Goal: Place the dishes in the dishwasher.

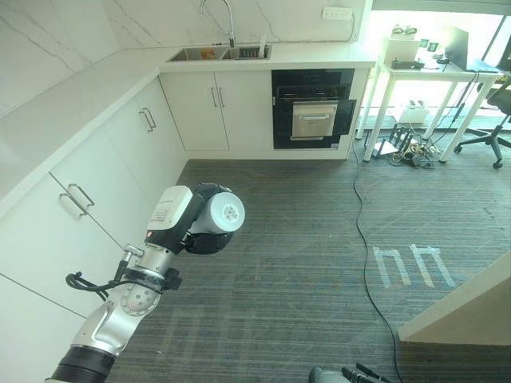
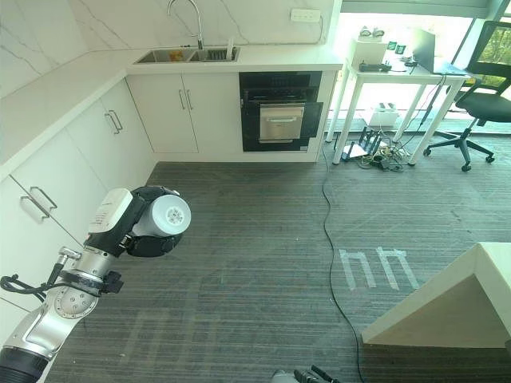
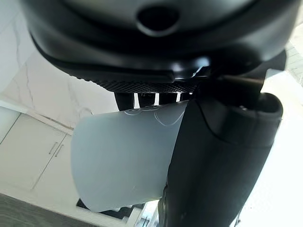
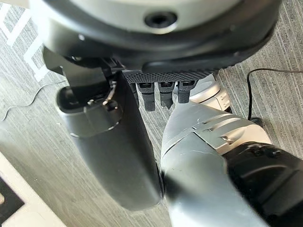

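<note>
A white cup (image 1: 223,213) lies on its side in my left hand (image 1: 204,238), held out over the grey carpet beside the left cabinets. In the left wrist view the cup (image 3: 124,161) sits between the dark thumb (image 3: 218,161) and the fingers curled behind it. A black built-in appliance (image 1: 313,108) stands under the far counter, its silver-fronted door slightly ajar, a few metres ahead of the cup. My right hand (image 4: 113,156) hangs over the carpet with relaxed fingers (image 4: 161,97) and nothing in it.
White cabinets (image 1: 76,199) run along the left wall to a sink (image 1: 219,53) with a tap. A white table (image 1: 423,72), an office chair (image 1: 491,120) and floor clutter stand back right. A black cable (image 1: 359,231) crosses the carpet. A white counter corner (image 1: 471,307) juts in lower right.
</note>
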You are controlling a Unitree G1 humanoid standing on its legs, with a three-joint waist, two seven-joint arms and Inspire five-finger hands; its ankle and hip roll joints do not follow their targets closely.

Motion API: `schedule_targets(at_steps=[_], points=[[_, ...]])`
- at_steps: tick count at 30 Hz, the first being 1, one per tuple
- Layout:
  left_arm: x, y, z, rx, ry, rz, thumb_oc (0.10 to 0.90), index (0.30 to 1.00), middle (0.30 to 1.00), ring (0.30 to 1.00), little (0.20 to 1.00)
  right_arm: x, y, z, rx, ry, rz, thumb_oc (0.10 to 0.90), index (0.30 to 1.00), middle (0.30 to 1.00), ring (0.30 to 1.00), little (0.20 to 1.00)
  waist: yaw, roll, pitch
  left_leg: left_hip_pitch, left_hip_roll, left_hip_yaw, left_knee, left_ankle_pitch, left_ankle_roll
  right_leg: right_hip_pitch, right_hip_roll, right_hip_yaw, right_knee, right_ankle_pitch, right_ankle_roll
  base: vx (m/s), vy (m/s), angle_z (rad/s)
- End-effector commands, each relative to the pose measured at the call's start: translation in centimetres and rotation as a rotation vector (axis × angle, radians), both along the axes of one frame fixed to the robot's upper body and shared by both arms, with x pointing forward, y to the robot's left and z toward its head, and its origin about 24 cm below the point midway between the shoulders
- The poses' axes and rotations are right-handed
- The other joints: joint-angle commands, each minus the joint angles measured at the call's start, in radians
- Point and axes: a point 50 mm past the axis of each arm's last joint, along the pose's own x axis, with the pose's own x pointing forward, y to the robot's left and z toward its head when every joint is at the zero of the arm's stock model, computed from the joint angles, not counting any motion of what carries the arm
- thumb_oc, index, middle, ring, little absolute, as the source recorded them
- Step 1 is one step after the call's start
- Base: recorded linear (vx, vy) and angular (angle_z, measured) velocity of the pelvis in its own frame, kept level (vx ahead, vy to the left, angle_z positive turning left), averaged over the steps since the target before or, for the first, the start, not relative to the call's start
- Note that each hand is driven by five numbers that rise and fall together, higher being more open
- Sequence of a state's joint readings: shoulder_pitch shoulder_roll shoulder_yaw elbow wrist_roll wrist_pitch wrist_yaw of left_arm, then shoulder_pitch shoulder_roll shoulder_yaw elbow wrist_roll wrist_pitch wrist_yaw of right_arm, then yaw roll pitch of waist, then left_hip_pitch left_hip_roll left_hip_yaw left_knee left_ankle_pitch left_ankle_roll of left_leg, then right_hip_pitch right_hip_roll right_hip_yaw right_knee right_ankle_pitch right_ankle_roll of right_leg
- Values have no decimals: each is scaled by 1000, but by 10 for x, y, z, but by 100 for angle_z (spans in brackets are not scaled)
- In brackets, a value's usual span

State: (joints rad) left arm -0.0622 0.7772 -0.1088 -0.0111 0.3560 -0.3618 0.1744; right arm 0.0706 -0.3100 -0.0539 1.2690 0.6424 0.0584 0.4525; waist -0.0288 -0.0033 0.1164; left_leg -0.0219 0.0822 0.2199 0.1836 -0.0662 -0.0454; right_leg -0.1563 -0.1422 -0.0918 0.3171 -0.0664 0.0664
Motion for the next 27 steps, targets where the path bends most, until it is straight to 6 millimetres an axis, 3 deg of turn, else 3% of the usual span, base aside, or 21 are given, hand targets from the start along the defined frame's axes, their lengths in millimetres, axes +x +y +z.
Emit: schedule_targets(at_steps=[1, 7, 15, 18, 21, 22, 23, 24, 26, 27], points=[[4, -8, 89, -150, -371, -71, 400, 300, 300, 300, 300, 23, -7, 8, 55, -106, -59, 800, 900, 900, 900, 900, 10, 51, 21, -76, 32, -77, 116, -134, -31, 84, 59, -89, -17, -179, 24, 37, 27, 7], [9, -6, 88, -133, -370, -53, 400, 300, 300, 300, 300, 30, 0, 11, 98, -187, 42, 800, 900, 900, 900, 900, 17, 37, 32, -67, -6, -102, 116, -126, -13, 105, 60, -58, -17, -177, 17, 102, 58, 6], [4, -7, 74, -151, -339, -75, 400, 300, 300, 300, 300, 60, -6, 21, 3, -262, 104, 800, 900, 900, 900, 900, 58, 65, 64, -249, 48, -132, 116, -14, -59, 168, 79, -56, -17, -223, 14, 205, 238, 13], [1, -8, 68, -151, -371, -75, 400, 300, 300, 300, 300, 63, -5, 18, -52, -198, 91, 800, 900, 900, 900, 900, 76, 52, 56, -222, 16, -141, 116, -41, -31, 206, 41, -54, -17, -227, 26, 296, 380, -22], [1, -14, 73, -140, -388, -122, 400, 300, 300, 300, 300, 49, -5, 12, -69, -140, 22, 800, 900, 900, 900, 900, 82, 39, 43, -195, -21, -168, 116, -67, 7, 253, 33, -55, -17, -222, 31, 254, 189, -69], [2, -18, 74, -124, -385, -148, 400, 300, 300, 300, 300, 44, -1, 10, -80, -126, 19, 800, 900, 900, 900, 900, 76, 36, 42, -175, -34, -170, 116, -76, 23, 281, 27, -76, -17, -183, 39, 370, 211, -14], [3, -21, 73, -114, -378, -157, 400, 300, 300, 300, 300, 44, 2, 9, -87, -125, 17, 800, 900, 900, 900, 900, 65, 37, 48, -153, -43, -175, 116, -84, 39, 301, 16, -98, -17, -95, 60, 421, 357, 41], [7, -26, 70, -95, -370, -151, 400, 300, 300, 300, 300, 43, 7, 8, -73, -148, 14, 800, 900, 900, 900, 900, 30, 62, 84, -80, -55, -184, 116, -118, 85, 177, -29, -126, 241, 69, 89, 317, 312, 48], [9, -26, 68, -89, -372, -149, 400, 300, 300, 300, 300, 46, 10, 9, -70, -169, 67, 800, 900, 900, 900, 900, 14, 68, 98, -52, -57, -170, 116, -137, 96, 85, -32, -113, 337, 90, 93, 227, 162, 10], [10, -26, 69, -83, -381, -152, 400, 300, 300, 300, 300, 49, 12, 10, -75, -190, 100, 800, 900, 900, 900, 900, 5, 58, 107, -38, -67, -157, 116, -155, 100, 51, 18, -110, 301, 71, 97, 268, -15, -27]])
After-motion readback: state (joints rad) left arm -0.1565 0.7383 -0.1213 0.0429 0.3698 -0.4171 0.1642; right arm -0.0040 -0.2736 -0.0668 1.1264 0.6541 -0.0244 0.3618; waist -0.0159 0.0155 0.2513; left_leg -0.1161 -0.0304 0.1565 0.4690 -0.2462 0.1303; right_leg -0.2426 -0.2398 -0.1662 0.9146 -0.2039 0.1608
